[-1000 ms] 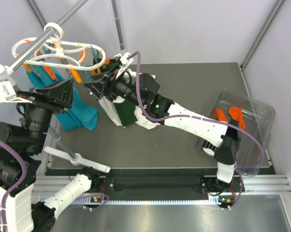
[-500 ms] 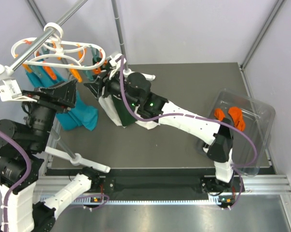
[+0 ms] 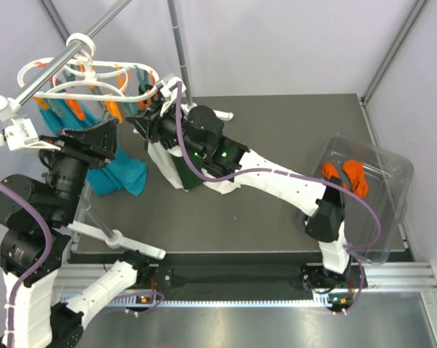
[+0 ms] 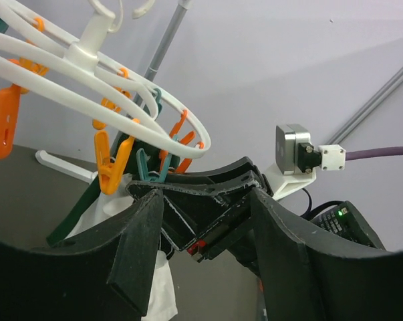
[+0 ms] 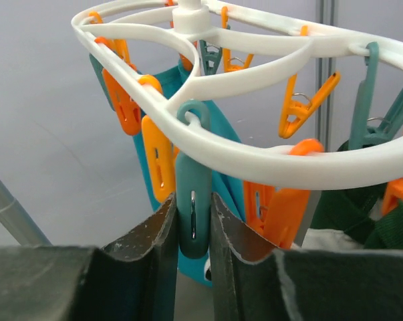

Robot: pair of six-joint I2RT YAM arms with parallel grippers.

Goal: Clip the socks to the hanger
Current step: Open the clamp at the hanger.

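The white oval hanger (image 3: 80, 90) hangs from the rail at the back left, with orange and teal clips dangling; it also shows in the left wrist view (image 4: 121, 73) and the right wrist view (image 5: 254, 73). My right gripper (image 3: 147, 119) reaches up to its rim and is shut (image 5: 192, 204) on a teal clip (image 5: 193, 174). My left gripper (image 3: 106, 132) is open and empty (image 4: 204, 197) just left of it, facing the right gripper. Two orange socks (image 3: 345, 174) lie in the clear bin at the right. No dark striped sock shows.
Teal cloths (image 3: 124, 170) and a white and dark-green cloth (image 3: 185, 170) hang below the hanger. The grey rail (image 3: 66, 54) slants at the back left, a vertical pole (image 3: 178, 43) stands behind. The clear bin (image 3: 381, 156) sits at the right table edge.
My right gripper has closed at the hanger's rim onto the teal clip. My left gripper has shifted slightly right toward it.
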